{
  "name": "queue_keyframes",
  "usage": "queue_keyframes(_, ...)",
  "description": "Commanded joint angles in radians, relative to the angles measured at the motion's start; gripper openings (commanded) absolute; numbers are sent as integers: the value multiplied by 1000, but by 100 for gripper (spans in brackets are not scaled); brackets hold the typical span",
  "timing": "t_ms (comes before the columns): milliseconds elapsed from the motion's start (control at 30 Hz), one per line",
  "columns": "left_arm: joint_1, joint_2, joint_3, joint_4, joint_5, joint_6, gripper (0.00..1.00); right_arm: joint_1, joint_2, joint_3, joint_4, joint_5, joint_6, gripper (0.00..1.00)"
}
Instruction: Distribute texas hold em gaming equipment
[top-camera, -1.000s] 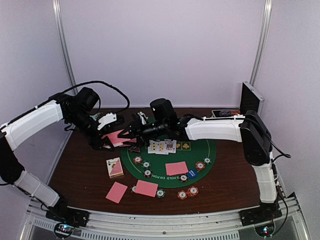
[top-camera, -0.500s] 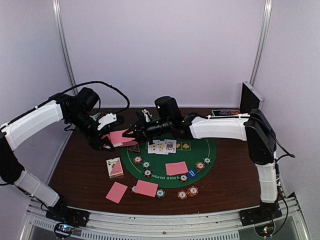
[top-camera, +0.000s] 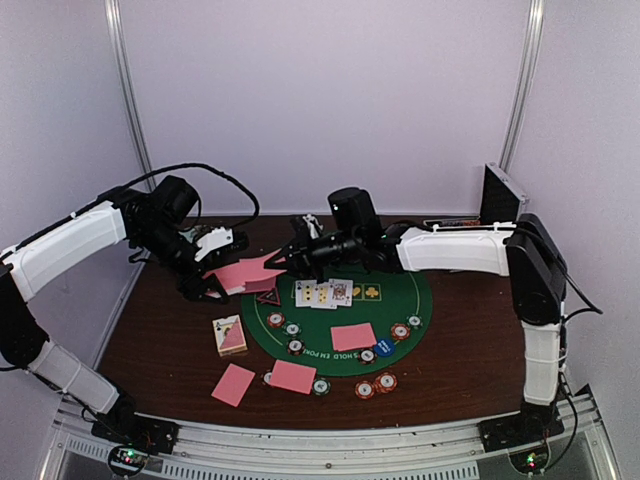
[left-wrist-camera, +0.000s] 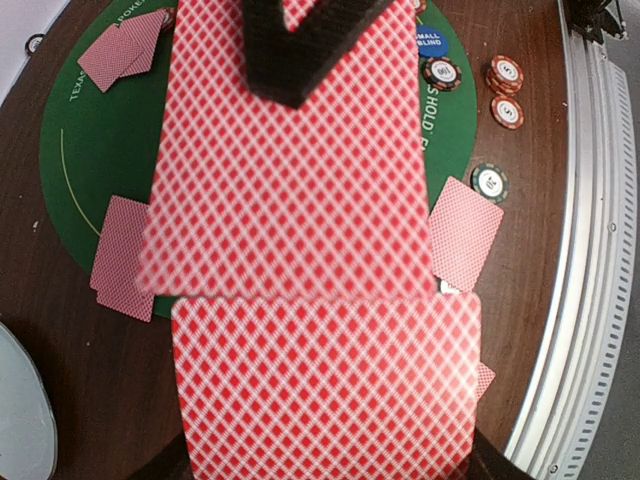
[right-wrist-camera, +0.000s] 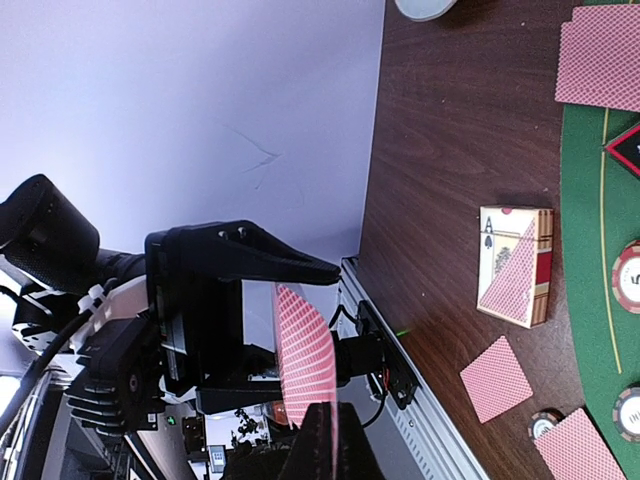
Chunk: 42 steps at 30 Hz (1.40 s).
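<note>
Pink-backed playing cards in a stack (top-camera: 238, 274) hang in the air just beyond the far-left edge of the round green felt mat (top-camera: 375, 312), clenched in the left gripper (top-camera: 205, 283). The right gripper (top-camera: 280, 262), reaching across the far side of that mat, has its jaws closed on the stack's top card (left-wrist-camera: 290, 190), which lies shifted off the rest and overlaps them. Single pink-backed cards (top-camera: 352, 336) lie on the mat and off its near-left edge, and small striped poker chips (top-camera: 375, 385) sit on it and along its near rim.
</note>
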Motion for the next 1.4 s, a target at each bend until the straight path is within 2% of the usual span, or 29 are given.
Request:
queue_keyframes(0,-1,-18,7,36,24,1,0,-28,-72,-45,5,-11,-15,0)
queue_keyframes(167,-1,-13,8,36,26,-1,0,-34,-75,-37,22,-31,-7,0)
queue_keyframes(267,-1,-19,6,37,21,0,0,-61,-95,-32,-40,-30,-56,0)
queue_keyframes(367,-1,-24,3,37,18,4,0,-120,-123,-52,-148,-18,-126,0)
queue_keyframes(533,-1,-26,-1,36,22,3,0,-243,-141,-59,-436,76,-346,0)
queue_keyframes(700,-1,-27,1,36,20,3,0,-347,-98,-74,-556,154,-470,0)
queue_keyframes(967,-1,-28,-2,36,19,3,0,-412,12,-51,-602,264,-546,0)
queue_keyframes(1367,-1,-26,-3,35,23,2,0,-412,27,-131,-475,348,-523,0)
